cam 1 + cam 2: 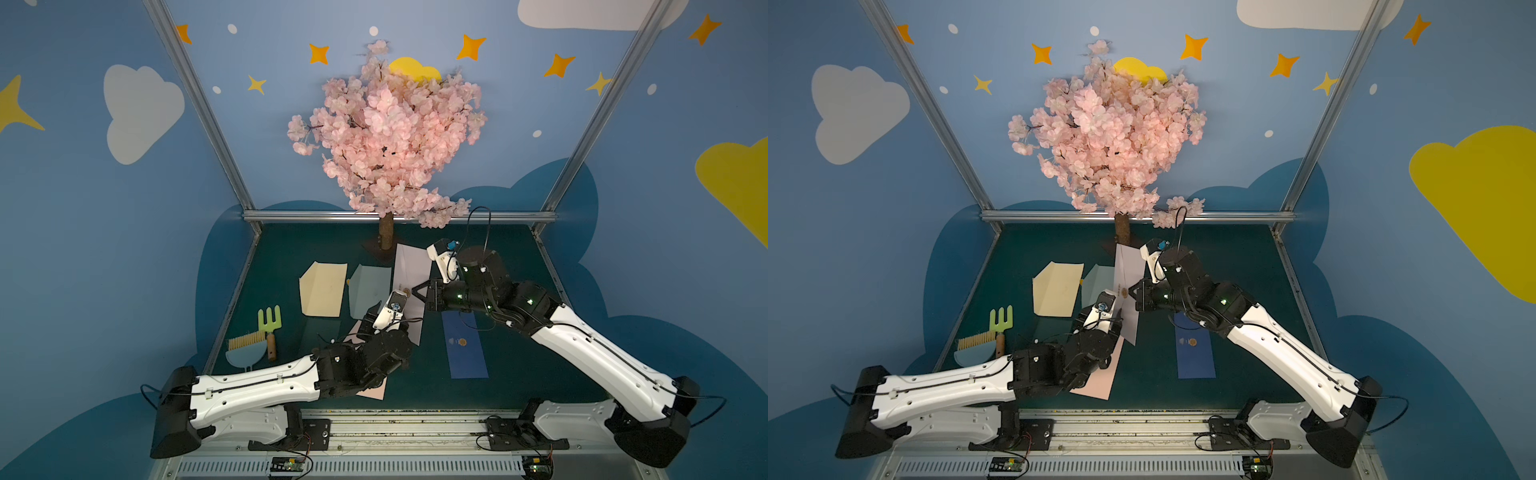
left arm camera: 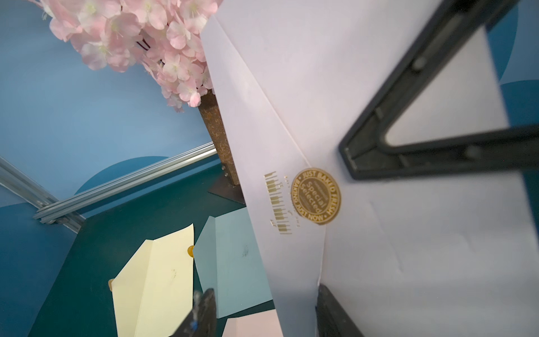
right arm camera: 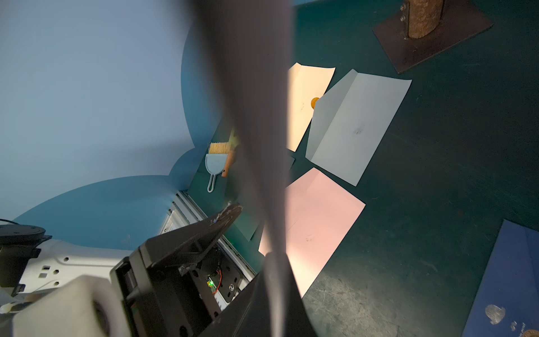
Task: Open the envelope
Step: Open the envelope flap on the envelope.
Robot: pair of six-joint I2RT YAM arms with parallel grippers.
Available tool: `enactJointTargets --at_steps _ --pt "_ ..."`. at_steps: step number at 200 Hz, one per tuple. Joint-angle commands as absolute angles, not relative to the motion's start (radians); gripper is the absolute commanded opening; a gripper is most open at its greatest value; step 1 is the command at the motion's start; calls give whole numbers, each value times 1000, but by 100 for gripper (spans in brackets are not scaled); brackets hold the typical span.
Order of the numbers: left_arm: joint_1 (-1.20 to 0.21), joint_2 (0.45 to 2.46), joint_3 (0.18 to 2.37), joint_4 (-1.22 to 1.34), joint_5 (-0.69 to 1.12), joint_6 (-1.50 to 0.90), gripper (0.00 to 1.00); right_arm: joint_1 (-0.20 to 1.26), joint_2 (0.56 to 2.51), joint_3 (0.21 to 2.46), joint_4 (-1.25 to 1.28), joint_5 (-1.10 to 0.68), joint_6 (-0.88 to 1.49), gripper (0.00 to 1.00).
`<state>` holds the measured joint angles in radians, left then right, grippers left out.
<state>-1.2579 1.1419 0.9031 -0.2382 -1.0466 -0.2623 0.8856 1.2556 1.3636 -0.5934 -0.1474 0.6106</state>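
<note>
White envelope (image 1: 410, 266), held up over table (image 1: 519, 374) centre, gold seal (image 2: 316, 196) on flap tip; lower end visible beside left gripper in both top views. Right gripper (image 1: 414, 289) clenched on its edge beside the seal. Left gripper (image 2: 264, 291) jaws parted, one finger (image 2: 205, 309) clear of the paper.

On the dark teal tabletop (image 1: 511, 266) lie a cream envelope (image 1: 323, 291), pale blue envelope (image 1: 368, 286), pink envelope (image 1: 1100, 376) and navy envelope (image 1: 467, 353). Green hand fork (image 1: 270, 321), brush (image 1: 246, 353) and tree base (image 3: 423, 46) too

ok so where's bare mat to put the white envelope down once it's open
Bare mat: the back left corner behind the cream envelope, and the strip between the navy envelope and the right rail. The middle is crowded: light blue envelope, pink envelope.
</note>
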Motion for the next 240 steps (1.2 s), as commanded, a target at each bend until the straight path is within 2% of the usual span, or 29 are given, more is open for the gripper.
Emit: enactJointTargets --at_steps 1,182,240 --pt "-1255 1119 922 -280 -1105 -301 56 900 1255 1388 -585 -146 620 0" --pt "-1179 1009 892 -315 -1114 -294 56 959 1277 1389 -597 -175 617 0" --pt "-1125 893 843 -401 -1096 -343 57 956 1240 1359 -523 -305 621 0"
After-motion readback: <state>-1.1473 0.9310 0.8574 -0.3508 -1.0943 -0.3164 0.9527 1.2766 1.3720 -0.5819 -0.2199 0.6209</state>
